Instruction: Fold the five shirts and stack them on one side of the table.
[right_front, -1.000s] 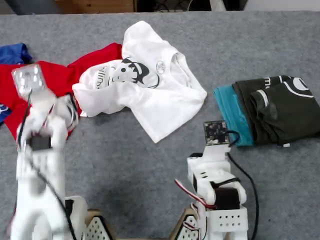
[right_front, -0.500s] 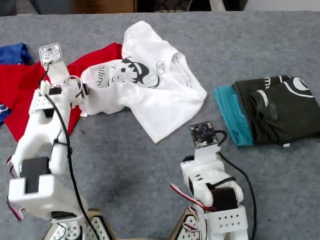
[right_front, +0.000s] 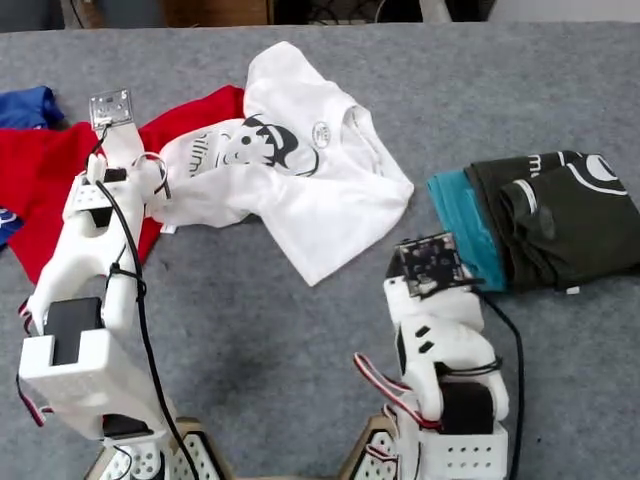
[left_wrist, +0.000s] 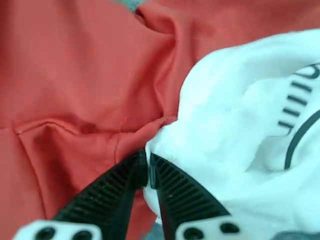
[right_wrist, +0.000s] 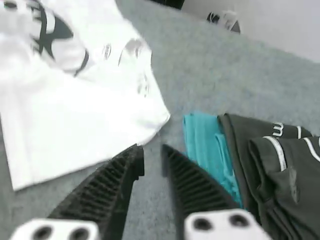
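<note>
A white shirt (right_front: 300, 190) with a dark cartoon print lies crumpled at the table's middle, partly over a red shirt (right_front: 40, 180). My left gripper (right_front: 150, 192) is at the white shirt's left edge. In the left wrist view it (left_wrist: 148, 167) is shut on the white shirt's (left_wrist: 240, 130) hem, with the red shirt (left_wrist: 75, 75) under it. A blue shirt (right_front: 25, 105) peeks out at the far left. A teal shirt (right_front: 460, 235) and dark green shirts (right_front: 565, 215) lie folded at the right. My right gripper (right_wrist: 152, 152) hovers narrowly open and holds nothing, between the white shirt (right_wrist: 65, 100) and the teal shirt (right_wrist: 207, 145).
The grey felt table (right_front: 250, 330) is bare in front of the shirts, between the two arm bases. The right arm (right_front: 445, 340) stands close to the folded stack. Dark furniture shows beyond the table's far edge.
The left arm came down at the white shirt's edge and closed there. The right arm turned a little towards the folded stack.
</note>
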